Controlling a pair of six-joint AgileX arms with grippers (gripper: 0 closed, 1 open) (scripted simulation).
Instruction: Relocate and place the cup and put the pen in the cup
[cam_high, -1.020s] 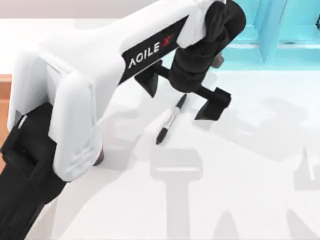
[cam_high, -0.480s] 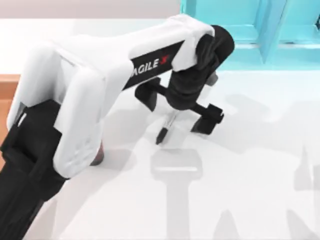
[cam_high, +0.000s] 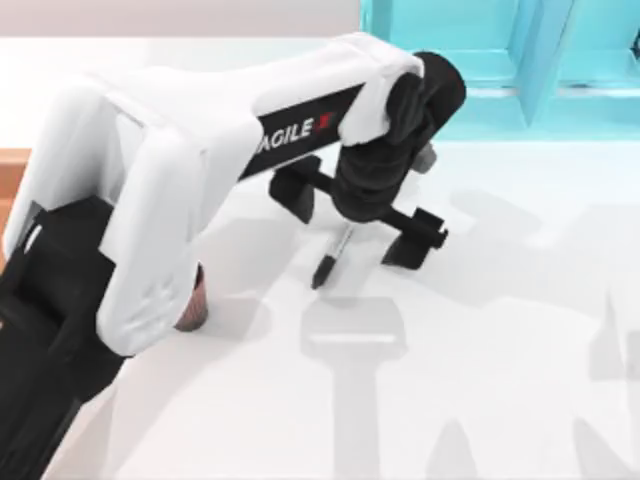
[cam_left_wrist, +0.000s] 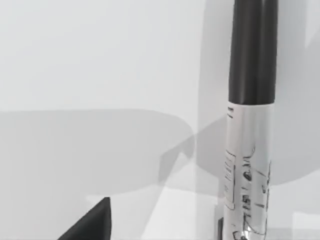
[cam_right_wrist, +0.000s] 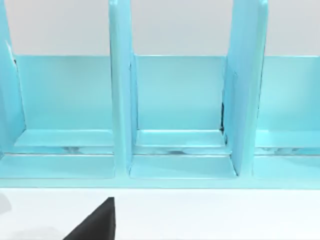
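Observation:
The pen (cam_high: 328, 262) lies on the white table, its black tip towards the front; its upper part is hidden under my left wrist. My left gripper (cam_high: 353, 221) hangs low over it, open, one finger on each side and neither touching it. In the left wrist view the pen (cam_left_wrist: 249, 125) shows close up, black cap above a printed grey-white barrel, with one dark fingertip (cam_left_wrist: 92, 225) off to its side. The reddish-brown cup (cam_high: 192, 302) stands upright at the left, partly covered by my left arm. One dark fingertip (cam_right_wrist: 97, 222) of my right gripper shows in the right wrist view.
A turquoise shelf unit (cam_high: 500, 60) with upright dividers runs along the table's back right; the right wrist view faces the shelf's compartments (cam_right_wrist: 177, 100). An orange-brown strip (cam_high: 12, 170) borders the table at the far left. Arm shadows fall across the table's front.
My left gripper has come down and a little towards the front over the pen, covering its upper part. The arm has shifted, and more of the cup shows.

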